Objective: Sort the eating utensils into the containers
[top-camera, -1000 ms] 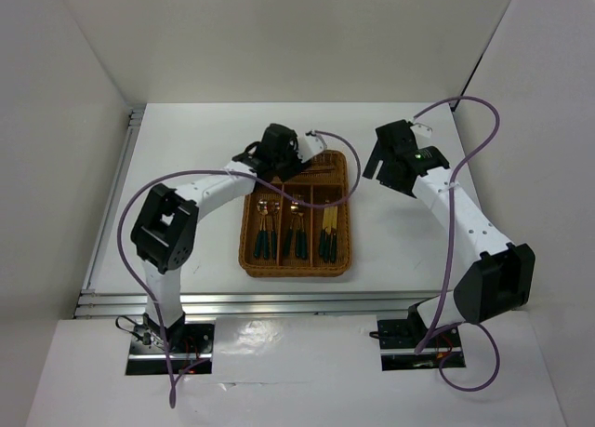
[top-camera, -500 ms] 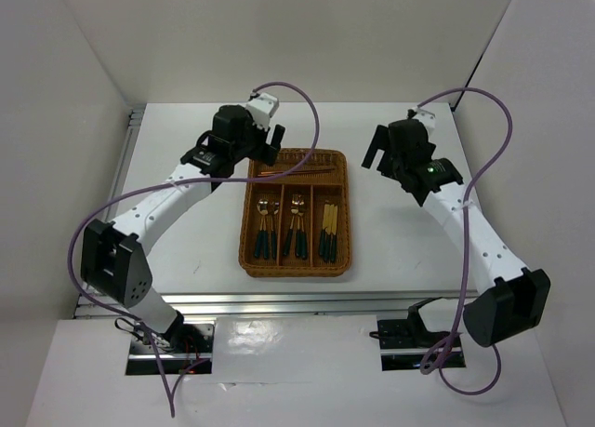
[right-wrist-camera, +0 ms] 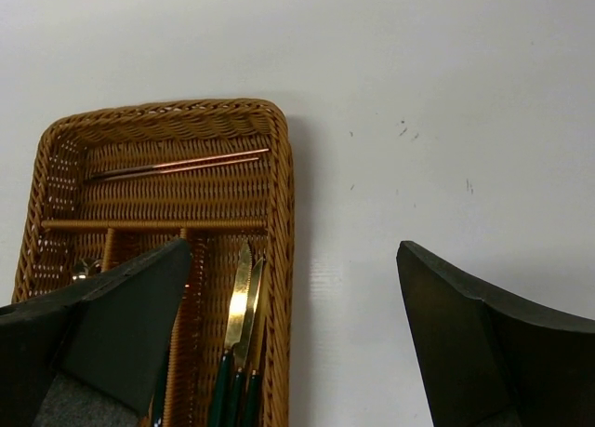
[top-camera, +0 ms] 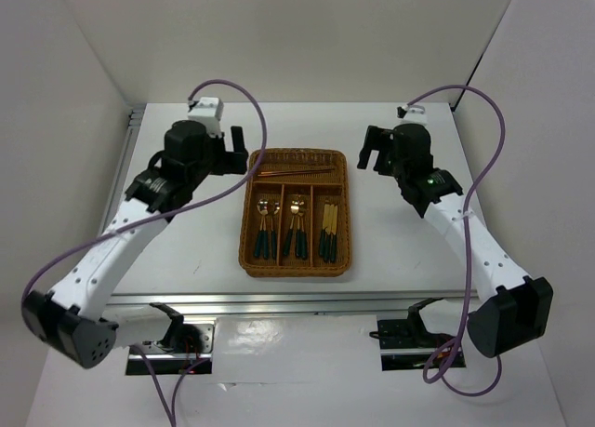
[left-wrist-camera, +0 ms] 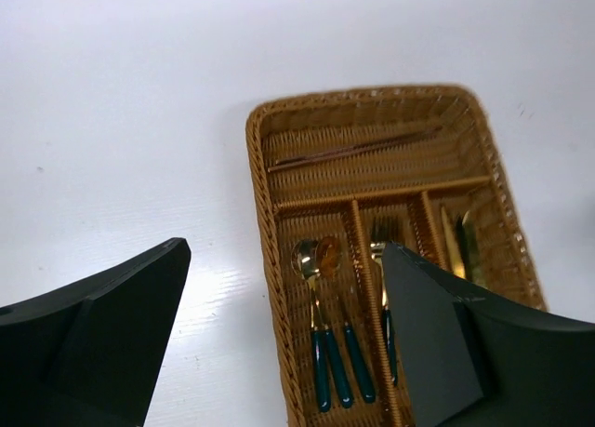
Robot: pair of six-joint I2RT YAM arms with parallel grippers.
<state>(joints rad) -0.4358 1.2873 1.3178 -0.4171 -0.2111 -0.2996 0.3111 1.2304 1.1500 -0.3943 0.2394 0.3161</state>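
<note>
Left arm has swung off the tray and out to its left side since a second ago, and the right arm has stretched out a bit on its own side, so nothing hangs over the wicker tray (top-camera: 296,272) now. Starting at the near end, the 3 long slots have the dark handles pointing back toward the arm bases: 3 spoons (left-wrist-camera: 316,260) in the left slot, forks (top-camera: 297,224) in the middle one, knives (right-wrist-camera: 240,301) in the right one, gold ends pointing away. Past those, the crosswise slot at the far end has the 2 chopsticks (right-wrist-camera: 177,165) lying side by side along it. Level with that far end, the left gripper (top-camera: 237,151) sits just off the tray's left edge over the white table (top-camera: 400,250), fingers spread wide and holding nothing. The right gripper (top-camera: 370,150) is off the right edge, also spread wide and empty.
</note>
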